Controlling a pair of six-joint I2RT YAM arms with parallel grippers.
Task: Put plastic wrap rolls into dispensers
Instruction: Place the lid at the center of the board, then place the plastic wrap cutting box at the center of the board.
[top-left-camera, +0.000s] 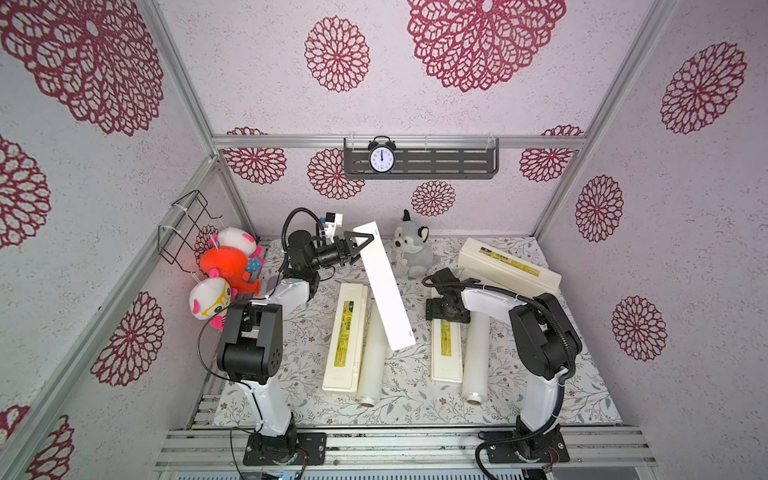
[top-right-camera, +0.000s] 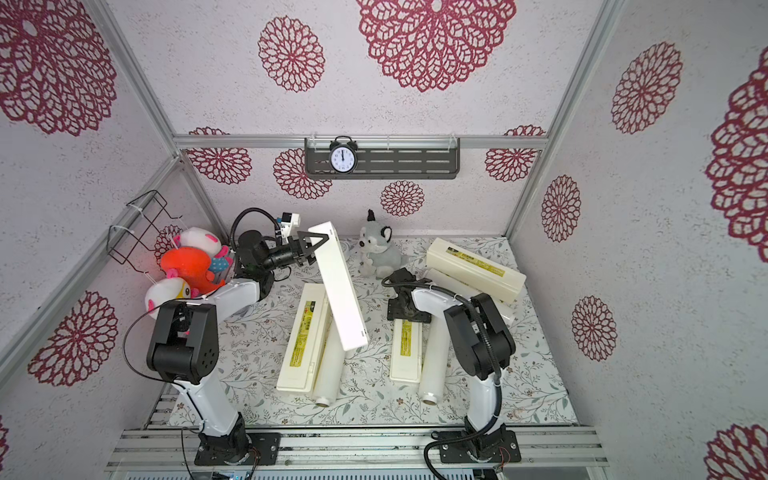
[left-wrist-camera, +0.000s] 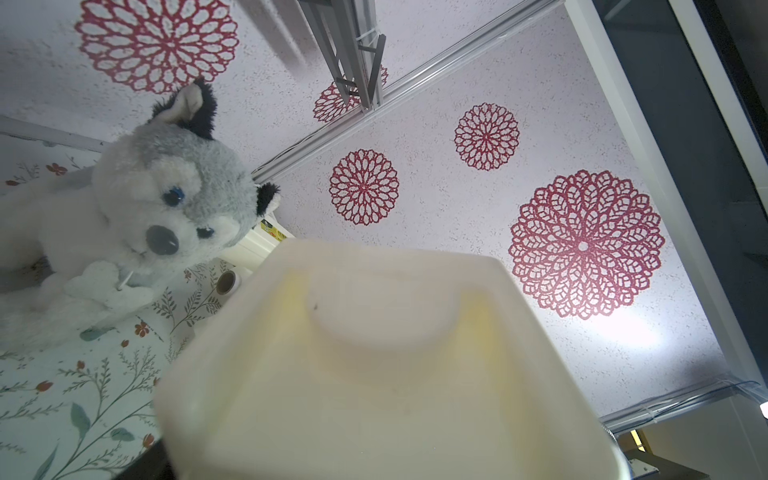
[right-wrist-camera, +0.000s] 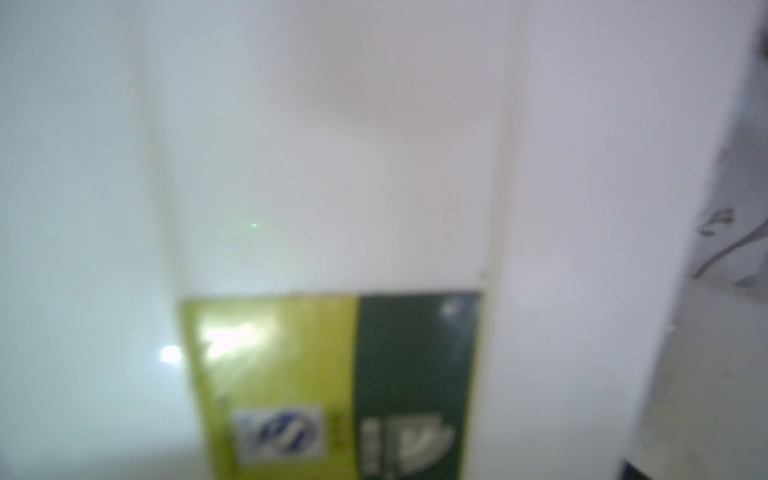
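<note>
My left gripper (top-left-camera: 360, 246) is shut on the far end of a long plain white dispenser shell (top-left-camera: 386, 291), holding it tilted above the table. In the left wrist view its cream hollow inside (left-wrist-camera: 374, 365) fills the lower middle of the frame. Below it lie a labelled dispenser (top-left-camera: 345, 336) and a plastic wrap roll (top-left-camera: 372, 361), side by side. My right gripper (top-left-camera: 448, 311) points down over the far end of the middle dispenser (top-left-camera: 446, 353), its fingers hidden. A second roll (top-left-camera: 476, 357) lies beside that box. A third dispenser (top-left-camera: 509, 266) rests at the far right, partly on another roll (top-right-camera: 459, 286).
A grey husky plush (top-left-camera: 411, 249) sits at the back of the floral mat. Several plush toys (top-left-camera: 226, 266) hang by a wire basket (top-left-camera: 187, 224) on the left wall. A clock (top-left-camera: 381, 158) stands on the back shelf. Enclosure walls close three sides.
</note>
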